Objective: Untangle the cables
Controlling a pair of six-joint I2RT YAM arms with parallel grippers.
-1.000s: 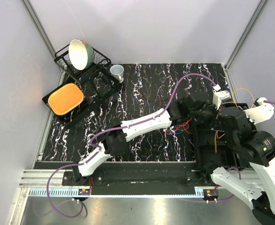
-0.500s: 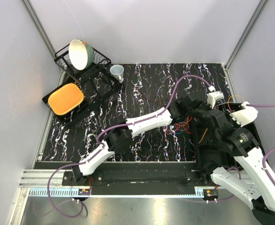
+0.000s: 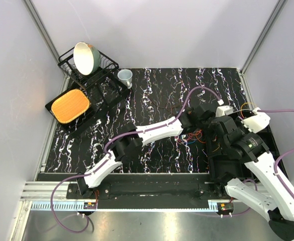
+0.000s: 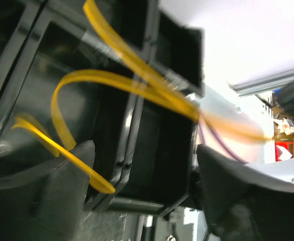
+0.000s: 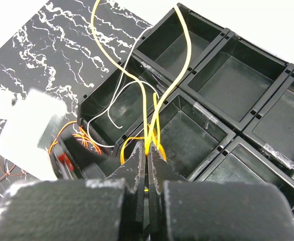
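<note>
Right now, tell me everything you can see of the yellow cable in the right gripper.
The yellow cable is a thin, glossy, flexible wire. The right gripper is shut on it, pinching several strands together above the black compartment tray. From the pinch two long strands run outward and curve apart over the bins; a short loop bulges beside the fingertips. Its ends are out of view.

Black white-veined surface (image 3: 157, 90), black wire dish rack (image 3: 109, 66) at its 10 o'clock corner, pale bowl (image 3: 85, 57) tilted on edge in the rack, small white cup (image 3: 125, 77) just beside the rack, black tray (image 3: 48, 107) at 9 o'clock bearing an orange pad (image 3: 70, 105), black compartment box (image 5: 237, 85) at 4 o'clock.
</note>
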